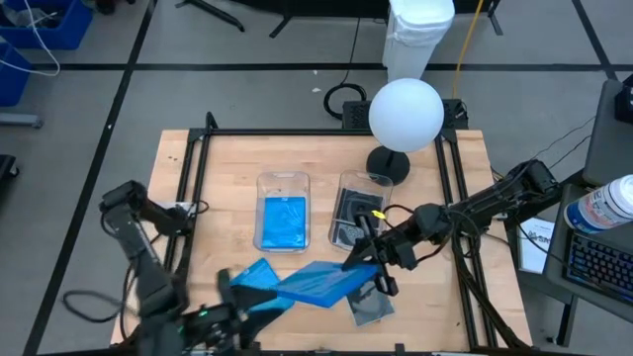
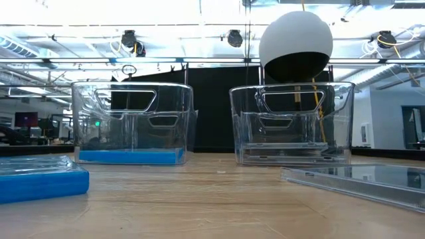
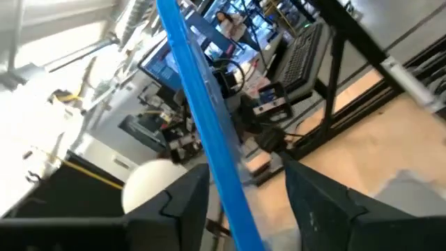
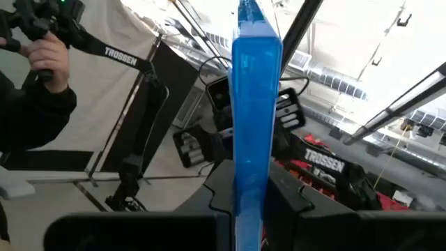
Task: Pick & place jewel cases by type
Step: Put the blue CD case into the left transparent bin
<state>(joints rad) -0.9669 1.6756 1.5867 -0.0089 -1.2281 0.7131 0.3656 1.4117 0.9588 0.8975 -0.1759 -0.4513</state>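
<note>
On the pale wooden table [image 1: 227, 158], seen from above, we find two clear bins side by side: the left bin [image 1: 283, 210] with a blue jewel case [image 1: 283, 220] lying flat in it, the right bin [image 1: 356, 210] with a dark one. Near the front edge both arms meet on one raised blue case [image 1: 315, 282]: the left gripper [image 1: 229, 299] is part open around its left end, the right gripper [image 1: 380, 259] clamps its right end, so its long axis runs left to right between them. The left bin lies just beyond, far-left of the case, nearer the left arm, which we judge suited to carry it. A clear case [image 1: 371, 307] lies flat by the right gripper

At table height, another blue case [image 2: 40, 176] rests at the left

From the left wrist, fingers [image 3: 182, 209] stand open around the edge

From the right wrist, fingers [image 4: 224, 188] are closed on the same case, edge-on
</note>
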